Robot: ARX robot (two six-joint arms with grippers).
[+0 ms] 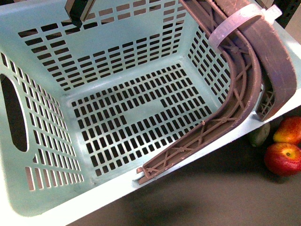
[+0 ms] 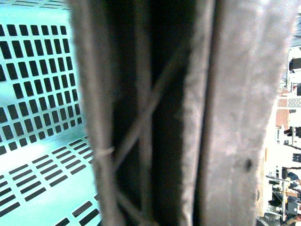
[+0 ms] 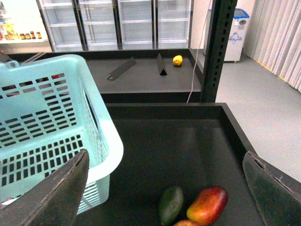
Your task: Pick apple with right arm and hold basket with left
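The apple [image 1: 282,158] lies at the front view's lower right, outside the basket [image 1: 28,207], just beside the oblong fruit [image 1: 289,129]. The right gripper [image 3: 165,157] hovers nearby, jaws wide and empty; it should centre on the apple alone, clear of that fruit. The left gripper's state cannot be told; its camera shows only the handles [image 2: 235,117].

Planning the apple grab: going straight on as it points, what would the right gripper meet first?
The open right gripper would probably meet the dark tray floor just beyond the green fruit and oblong red fruit; depth is unclear.
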